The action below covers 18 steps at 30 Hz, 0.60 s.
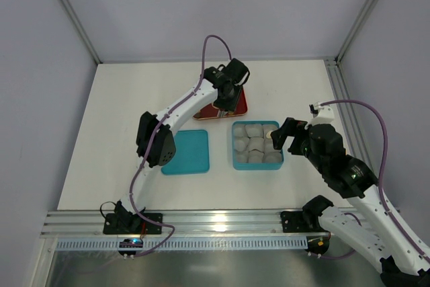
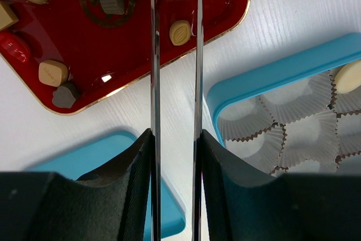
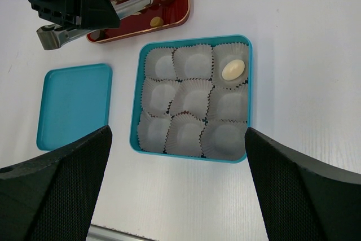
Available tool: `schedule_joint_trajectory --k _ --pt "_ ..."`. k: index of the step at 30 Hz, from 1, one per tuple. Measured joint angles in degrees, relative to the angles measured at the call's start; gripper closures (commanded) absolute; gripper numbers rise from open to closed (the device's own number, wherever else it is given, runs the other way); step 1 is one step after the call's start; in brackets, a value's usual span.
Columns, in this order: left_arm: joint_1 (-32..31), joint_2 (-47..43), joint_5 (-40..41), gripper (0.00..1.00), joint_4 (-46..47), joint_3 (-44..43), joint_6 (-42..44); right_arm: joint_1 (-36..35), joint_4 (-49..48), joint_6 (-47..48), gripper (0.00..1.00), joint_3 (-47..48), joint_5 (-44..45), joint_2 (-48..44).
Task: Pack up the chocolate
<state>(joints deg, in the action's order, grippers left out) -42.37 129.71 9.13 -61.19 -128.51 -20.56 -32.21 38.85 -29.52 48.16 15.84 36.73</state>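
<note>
On the red tray at the far side of the bench lies most of the chocolate: small tan, cream, dark brown and red pieces, round, square and heart-shaped. One cream oval sits in a corner paper cup of the teal box. Pinched in the left jaws, metal tongs reach over the tray; the right jaws hang spread wide above the box.

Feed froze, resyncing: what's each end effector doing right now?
Left end effector: closed on the metal tongs.
Right end effector: open, holding nothing.
</note>
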Motion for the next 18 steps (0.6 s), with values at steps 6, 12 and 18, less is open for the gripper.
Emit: schedule_joint_trajectory --k 6,12,18 --pt "0.0 0.0 0.0 0.7 -0.3 0.0 0.1 0.0 0.0 0.0 0.0 -0.2 0.0 0.0" --pt "0.0 0.0 0.2 0.73 -1.0 -0.5 0.2 0.0 0.0 -0.2 0.0 -0.3 0.0 0.0" --pt "0.0 0.0 0.7 0.73 -1.9 -2.5 0.3 0.0 0.0 -0.3 0.0 -0.3 0.0 0.0"
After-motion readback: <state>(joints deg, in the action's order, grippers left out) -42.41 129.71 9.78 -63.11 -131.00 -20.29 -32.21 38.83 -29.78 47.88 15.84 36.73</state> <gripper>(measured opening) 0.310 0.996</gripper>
